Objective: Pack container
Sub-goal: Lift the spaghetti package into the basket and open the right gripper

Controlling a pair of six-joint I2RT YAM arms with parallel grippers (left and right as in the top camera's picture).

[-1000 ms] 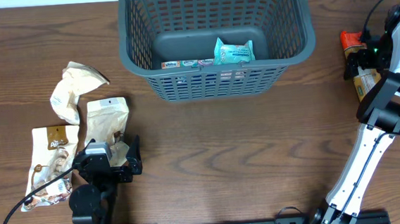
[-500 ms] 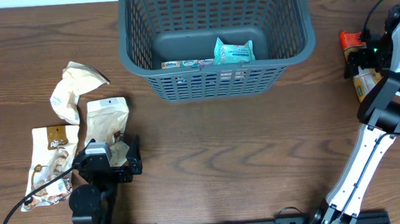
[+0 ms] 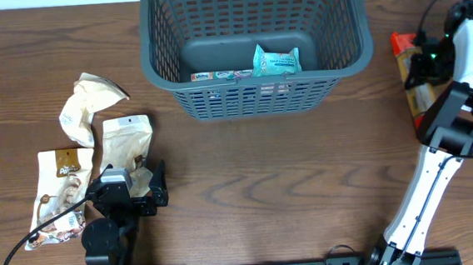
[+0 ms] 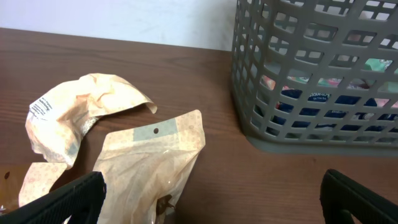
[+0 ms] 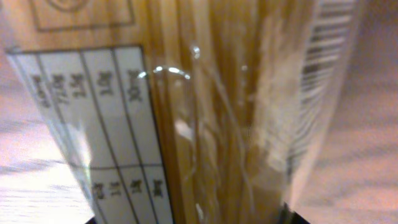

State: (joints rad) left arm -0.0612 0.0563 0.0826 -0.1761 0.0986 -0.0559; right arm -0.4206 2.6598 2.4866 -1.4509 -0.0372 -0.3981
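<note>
The container [image 3: 259, 93] is a large dark grey lattice basket at the back middle of the table, and its wall [image 4: 311, 74] fills the right of the left wrist view. Inside it lie a teal packet [image 3: 276, 61] and a flat packet [image 3: 216, 75]. At the far right my right gripper [image 3: 425, 59] is shut on a long clear packet of pasta [image 3: 407, 70] with a red end. That pasta packet [image 5: 205, 112] fills the right wrist view between the jaws of my right gripper [image 5: 193, 214]. My left gripper [image 3: 130, 186] stands open over a beige pouch [image 3: 127, 140].
A crumpled beige packet [image 3: 84, 105] and a printed snack pouch [image 3: 57, 195] lie at the left beside the beige pouch [image 4: 149, 162]. The left gripper [image 4: 211, 211] has only table and pouch between its fingers. The right arm's white links run down the right edge.
My right gripper has closed on the pasta packet, and the packet has shifted left and tilted. The left arm and the packets at the left have not moved.
</note>
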